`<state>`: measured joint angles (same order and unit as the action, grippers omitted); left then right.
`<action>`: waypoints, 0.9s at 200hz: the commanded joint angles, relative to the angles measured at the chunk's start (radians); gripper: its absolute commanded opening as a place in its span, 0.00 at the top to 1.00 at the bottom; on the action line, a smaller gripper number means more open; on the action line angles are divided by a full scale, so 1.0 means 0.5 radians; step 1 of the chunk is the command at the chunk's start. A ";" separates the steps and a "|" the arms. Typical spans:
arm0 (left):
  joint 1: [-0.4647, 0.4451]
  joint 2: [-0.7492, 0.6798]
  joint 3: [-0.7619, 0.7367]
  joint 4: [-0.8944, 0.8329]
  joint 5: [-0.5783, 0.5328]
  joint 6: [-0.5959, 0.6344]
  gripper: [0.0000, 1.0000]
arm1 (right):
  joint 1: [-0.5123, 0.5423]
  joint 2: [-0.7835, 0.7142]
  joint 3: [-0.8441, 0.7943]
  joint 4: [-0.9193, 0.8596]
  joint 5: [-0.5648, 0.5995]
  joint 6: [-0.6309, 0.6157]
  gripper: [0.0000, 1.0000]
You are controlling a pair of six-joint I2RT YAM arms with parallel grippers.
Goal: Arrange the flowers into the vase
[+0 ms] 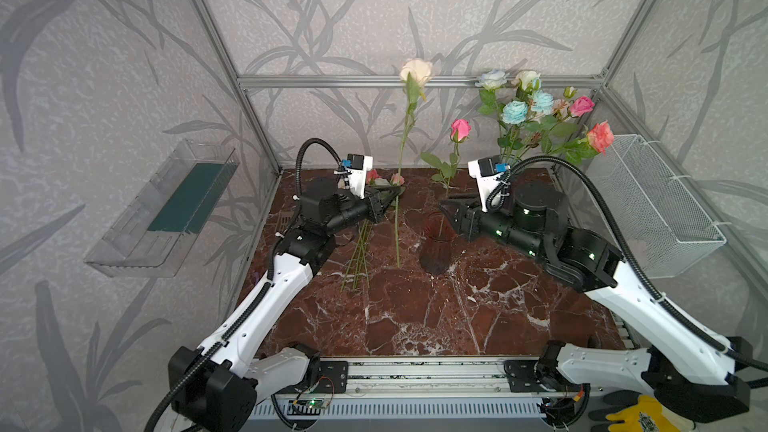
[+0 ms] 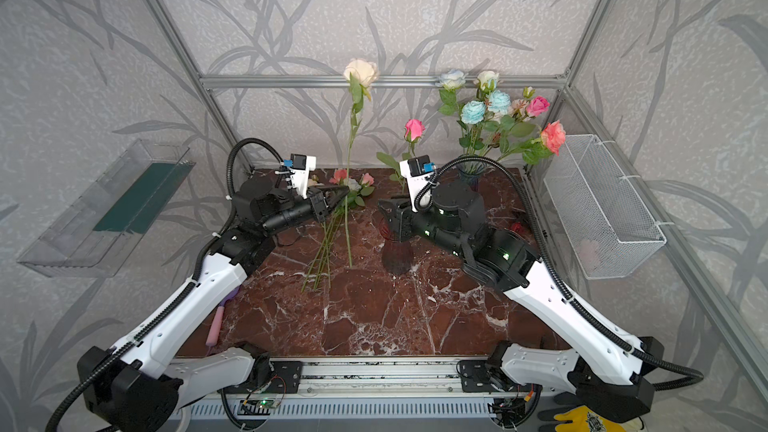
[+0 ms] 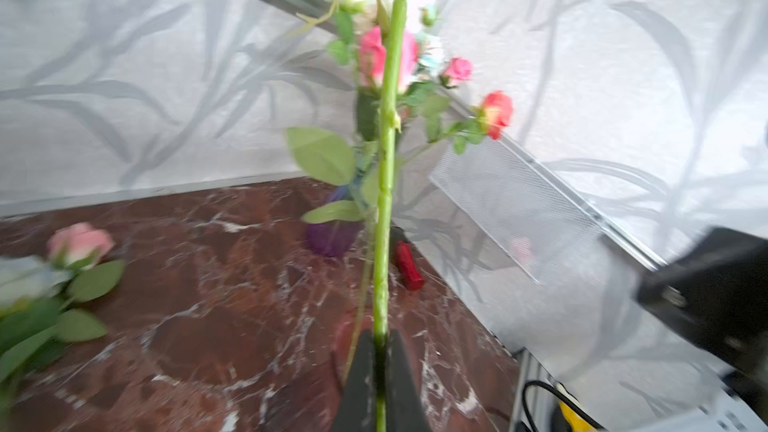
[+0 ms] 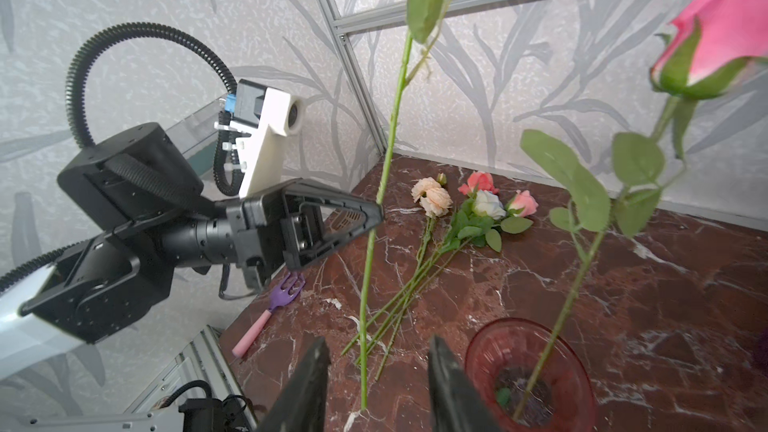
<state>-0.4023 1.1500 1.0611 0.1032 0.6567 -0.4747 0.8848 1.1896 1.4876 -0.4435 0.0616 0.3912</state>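
Two dark fingers (image 4: 307, 384) of the right gripper (image 4: 377, 342) fill the foreground of the right wrist view, parted and gripping nothing, with the foot of a long green stem (image 4: 376, 243) showing in the gap. Both top views place that stem ahead of the right fingertips and apart from them. It belongs to the cream rose (image 1: 415, 71) and stands close to upright, head high against the back rail and cut end low over the table (image 1: 457, 317); whether the end touches the marble cannot be told. The left gripper (image 3: 381, 336) is clamped on the stem below its middle, reaching in from the left, so that arm alone carries the rose. Just below the right fingertips sits the red vase (image 4: 478, 347), mouth up, with one pink rose (image 4: 723, 27) leaning in it. In the top views the vase lies to the right of the held stem, so the left arm would probably have to lift the cut end above the rim and carry it that way; the open right jaws are nearer the vase. Farther out, the loose flowers (image 4: 469, 209) lie flat behind the left gripper, and a bouquet (image 1: 536, 105) stands in a purple vase (image 3: 332, 238) at the back right.
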 commanded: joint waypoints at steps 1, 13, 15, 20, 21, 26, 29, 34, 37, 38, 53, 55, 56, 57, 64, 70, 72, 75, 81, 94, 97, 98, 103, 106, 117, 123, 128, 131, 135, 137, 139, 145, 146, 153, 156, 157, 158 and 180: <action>-0.100 -0.034 0.030 0.167 0.240 -0.010 1.00 | 0.019 0.133 0.129 0.117 0.000 -0.057 0.57; -0.135 -0.036 0.034 0.167 0.249 -0.010 1.00 | 0.019 0.194 0.164 0.176 0.018 -0.060 0.56; -0.139 -0.036 0.035 0.165 0.253 -0.010 1.00 | 0.019 0.203 0.170 0.185 0.024 -0.060 0.55; -0.145 -0.033 0.035 0.174 0.265 -0.020 1.00 | 0.019 0.229 0.182 0.207 0.042 -0.066 0.55; -0.146 -0.035 0.033 0.177 0.266 -0.022 1.00 | 0.019 0.234 0.185 0.208 0.045 -0.065 0.55; -0.147 -0.037 0.030 0.195 0.271 -0.036 1.00 | 0.019 0.262 0.202 0.212 0.060 -0.070 0.55; -0.149 -0.039 0.026 0.206 0.273 -0.041 1.00 | 0.019 0.281 0.212 0.213 0.068 -0.068 0.55; -0.148 -0.043 0.020 0.221 0.276 -0.054 1.00 | 0.017 0.305 0.233 0.205 0.084 -0.068 0.55; -0.151 -0.044 0.018 0.226 0.270 -0.059 1.00 | 0.019 0.317 0.242 0.200 0.090 -0.064 0.55; -0.150 -0.044 0.017 0.228 0.268 -0.059 1.00 | 0.019 0.320 0.243 0.200 0.092 -0.063 0.55; -0.150 -0.052 0.010 0.240 0.263 -0.064 1.00 | 0.017 0.348 0.244 0.212 0.143 -0.034 0.55; -0.149 -0.051 0.010 0.239 0.259 -0.065 1.00 | 0.018 0.348 0.241 0.212 0.159 -0.028 0.55; -0.149 -0.051 0.010 0.237 0.258 -0.064 1.00 | 0.018 0.347 0.239 0.214 0.165 -0.023 0.55; -0.149 -0.051 0.012 0.236 0.258 -0.065 1.00 | 0.019 0.347 0.235 0.214 0.170 -0.019 0.55; -0.152 -0.053 0.010 0.235 0.262 -0.060 1.00 | 0.019 0.341 0.212 0.238 0.207 0.002 0.55; -0.151 -0.052 0.010 0.236 0.266 -0.059 1.00 | 0.017 0.334 0.191 0.259 0.238 0.006 0.56; -0.151 -0.051 0.010 0.235 0.266 -0.058 1.00 | 0.016 0.332 0.187 0.265 0.248 0.007 0.56; -0.151 -0.053 0.010 0.235 0.266 -0.058 1.00 | 0.016 0.327 0.177 0.275 0.260 0.009 0.57; -0.150 -0.054 0.010 0.235 0.269 -0.059 1.00 | 0.016 0.324 0.163 0.295 0.271 0.009 0.61; -0.149 -0.060 0.008 0.238 0.267 -0.057 1.00 | 0.007 0.318 0.148 0.332 0.274 0.009 0.68; -0.150 -0.059 0.006 0.239 0.267 -0.054 1.00 | 0.003 0.317 0.145 0.342 0.266 0.011 0.69; -0.150 -0.060 0.005 0.240 0.267 -0.055 1.00 | 0.002 0.319 0.145 0.344 0.263 0.011 0.69; -0.149 -0.060 0.004 0.242 0.267 -0.054 1.00 | -0.007 0.323 0.145 0.360 0.243 0.017 0.73; -0.151 -0.059 0.006 0.242 0.268 -0.056 1.00 | -0.011 0.324 0.145 0.367 0.233 0.020 0.75; -0.149 -0.060 0.005 0.242 0.270 -0.052 1.00 | -0.032 0.332 0.144 0.394 0.189 0.057 0.78; -0.150 -0.060 0.002 0.240 0.270 -0.049 1.00 | -0.052 0.341 0.140 0.409 0.142 0.088 0.78; -0.149 -0.060 0.006 0.235 0.269 -0.045 1.00 | -0.074 0.350 0.142 0.421 0.089 0.117 0.78; -0.147 -0.060 0.007 0.232 0.267 -0.040 1.00 | -0.087 0.356 0.139 0.428 0.064 0.137 0.78; -0.149 -0.063 0.009 0.222 0.264 -0.032 1.00 | -0.101 0.364 0.141 0.431 0.031 0.164 0.77; -0.150 -0.063 0.010 0.219 0.262 -0.028 1.00 | -0.107 0.368 0.141 0.432 0.016 0.174 0.77; -0.149 -0.063 0.010 0.214 0.263 -0.026 1.00 | -0.114 0.372 0.142 0.435 0.003 0.186 0.77; -0.150 -0.066 0.010 0.206 0.256 -0.019 1.00 | -0.128 0.381 0.141 0.441 -0.038 0.211 0.78; -0.150 -0.066 0.010 0.205 0.255 -0.018 1.00 | -0.128 0.383 0.140 0.443 -0.042 0.213 0.77; -0.149 -0.066 0.010 0.199 0.252 -0.012 1.00 | -0.137 0.391 0.140 0.456 -0.075 0.218 0.79; -0.150 -0.066 0.010 0.196 0.249 -0.009 1.00 | -0.138 0.395 0.140 0.461 -0.083 0.219 0.80; -0.150 -0.066 0.010 0.196 0.247 -0.010 1.00 | -0.138 0.396 0.141 0.461 -0.085 0.220 0.80; -0.148 -0.066 0.009 0.194 0.246 -0.009 1.00 | -0.138 0.397 0.140 0.461 -0.087 0.220 0.81; -0.150 -0.058 0.013 0.192 0.254 -0.007 1.00 | -0.146 0.403 0.141 0.482 -0.136 0.238 0.83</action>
<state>-0.4770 1.1439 1.0611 0.1791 0.7647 -0.4908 0.8204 1.3804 1.5620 -0.2516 0.0479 0.4782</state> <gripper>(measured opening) 0.048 0.177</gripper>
